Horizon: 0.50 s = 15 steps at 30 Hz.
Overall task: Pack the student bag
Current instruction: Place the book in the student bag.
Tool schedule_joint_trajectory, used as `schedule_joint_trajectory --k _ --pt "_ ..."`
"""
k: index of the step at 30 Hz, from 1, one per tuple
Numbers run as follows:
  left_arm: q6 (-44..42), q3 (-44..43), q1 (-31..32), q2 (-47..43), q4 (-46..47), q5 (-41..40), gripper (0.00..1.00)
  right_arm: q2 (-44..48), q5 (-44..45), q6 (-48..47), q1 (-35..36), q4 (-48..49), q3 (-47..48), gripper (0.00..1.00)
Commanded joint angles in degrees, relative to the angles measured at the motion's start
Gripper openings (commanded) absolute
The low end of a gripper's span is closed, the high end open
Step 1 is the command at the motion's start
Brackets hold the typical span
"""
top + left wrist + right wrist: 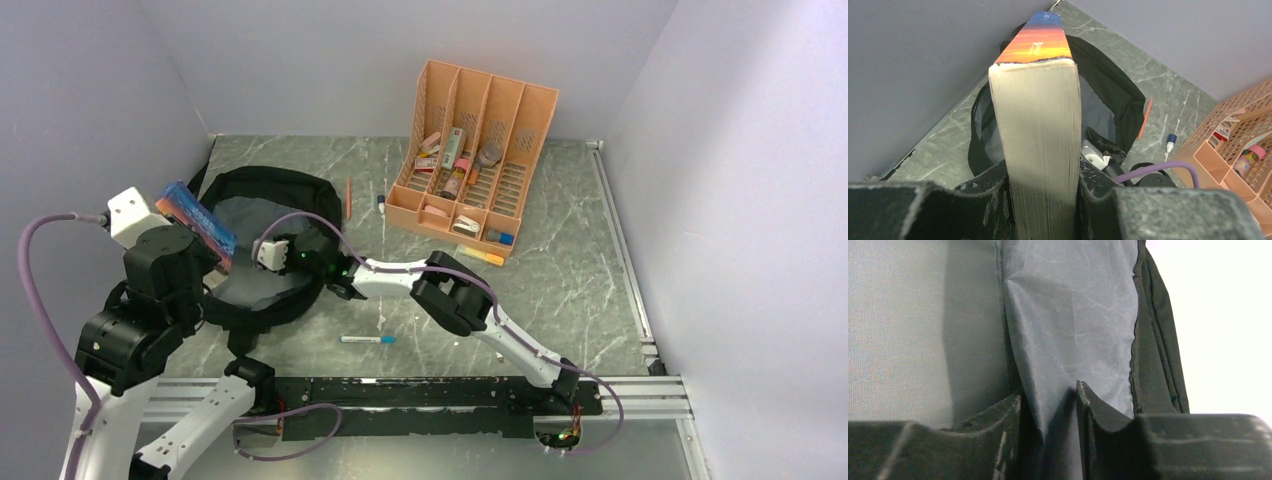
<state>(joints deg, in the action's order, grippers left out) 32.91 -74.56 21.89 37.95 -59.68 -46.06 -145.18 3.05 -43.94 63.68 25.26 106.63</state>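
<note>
I am looking down at the table. The orange organizer stands at the back of it, with small things in its slots. The student bag lies flat on the table, well to the left of the organizer. Its mouth is open and I can see the grey lining inside.

My left gripper is up over the side of the bag that is farthest from the organizer. Its fingers are part way closed and squeeze a thick book between them. In the left wrist view the book stands up out of the gripper with its page edges facing me, and the bag is below it.

My right gripper reaches from the organizer's side into the open mouth of the bag. In the right wrist view its fingers are close together, with a fold of the grey lining pinched between them.

An orange pencil and a white marker lie between the bag and the organizer. A pen with a blue cap lies nearer to the arms than the organizer, off to its left.
</note>
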Motion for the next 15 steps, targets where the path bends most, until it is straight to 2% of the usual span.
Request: schedule_joint_trajectory --k 1,4,6,11,15 --pt "3.1 -0.1 -0.3 -2.3 4.9 -1.0 0.05 1.3 0.2 3.2 0.0 2.4 2.2 0.33" --pt "4.8 0.4 -0.3 -3.0 3.8 0.5 0.05 2.3 -1.5 8.0 -0.8 2.9 2.6 0.12" --pt "5.6 0.7 -0.3 -3.4 3.3 1.7 0.05 2.4 -2.7 11.5 -1.7 2.8 3.4 0.02" --pt "8.9 2.4 -0.3 -4.5 1.7 4.1 0.05 2.1 -4.5 19.3 -3.6 -0.6 8.1 0.00" --pt "12.8 7.0 -0.3 -5.6 1.6 8.1 0.05 3.4 -5.6 24.1 -5.2 -1.1 9.4 0.00"
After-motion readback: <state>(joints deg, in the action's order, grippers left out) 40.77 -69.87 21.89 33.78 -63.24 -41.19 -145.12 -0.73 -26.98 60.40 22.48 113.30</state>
